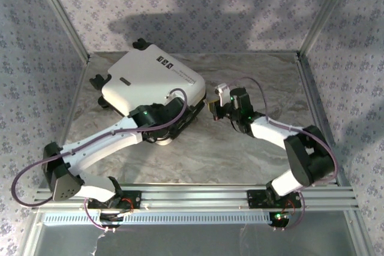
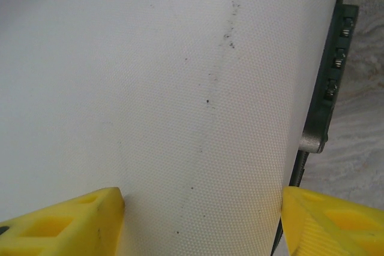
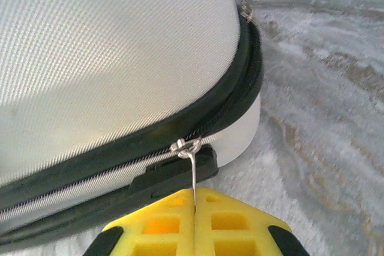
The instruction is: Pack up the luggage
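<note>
The luggage point(image 1: 150, 76) lies flat on the table, a white hard shell with small black labels and black wheels. My left gripper point(image 2: 201, 220) hovers low over the textured white shell point(image 2: 168, 88), its yellow fingers point(image 2: 66, 223) spread wide apart and holding nothing. My right gripper point(image 3: 194, 208) is at the suitcase's right corner, shut on the thin metal zipper pull point(image 3: 192, 169) of the black zipper band point(image 3: 180, 130). In the top view the right gripper point(image 1: 214, 107) sits just beside that corner.
The table is a marbled grey surface point(image 1: 252, 148) fenced by metal posts and patterned walls. A black handle block point(image 3: 174, 175) juts from the suitcase's lower shell near the slider. A dark combination lock sits at the shell's edge.
</note>
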Motion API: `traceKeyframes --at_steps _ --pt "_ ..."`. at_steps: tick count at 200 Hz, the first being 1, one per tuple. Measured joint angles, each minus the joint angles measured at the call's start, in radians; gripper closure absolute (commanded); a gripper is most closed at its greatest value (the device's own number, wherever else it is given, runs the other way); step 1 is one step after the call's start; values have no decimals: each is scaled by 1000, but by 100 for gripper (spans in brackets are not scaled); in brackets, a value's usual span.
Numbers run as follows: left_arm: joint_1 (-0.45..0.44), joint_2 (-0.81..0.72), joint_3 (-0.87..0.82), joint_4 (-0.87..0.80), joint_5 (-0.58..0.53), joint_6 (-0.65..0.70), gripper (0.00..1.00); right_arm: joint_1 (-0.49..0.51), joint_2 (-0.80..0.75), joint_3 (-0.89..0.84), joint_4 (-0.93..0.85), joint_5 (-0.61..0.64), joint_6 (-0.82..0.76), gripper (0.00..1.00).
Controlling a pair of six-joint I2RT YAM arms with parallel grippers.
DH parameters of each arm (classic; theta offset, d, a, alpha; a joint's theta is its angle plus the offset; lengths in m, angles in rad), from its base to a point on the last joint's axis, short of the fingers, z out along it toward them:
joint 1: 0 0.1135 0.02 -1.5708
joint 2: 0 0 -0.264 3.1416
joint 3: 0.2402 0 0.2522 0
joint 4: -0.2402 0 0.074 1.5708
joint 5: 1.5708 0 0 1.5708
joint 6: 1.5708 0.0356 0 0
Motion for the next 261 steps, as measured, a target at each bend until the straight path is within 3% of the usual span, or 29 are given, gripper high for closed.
traceKeyframes --at_steps 35,87,180,261 --pt "16 -81 -14 -74 43 1 31 97 -82 -104 -8 57 0 100" --pt "29 -85 45 -97 28 35 31 106 -125 -121 -37 69 0 100" --pt "-5 70 222 -74 11 99 31 71 34 -34 -35 -25 -11 100" --pt "-5 93 236 -74 0 106 31 -13 81 -24 5 -120 3 79"
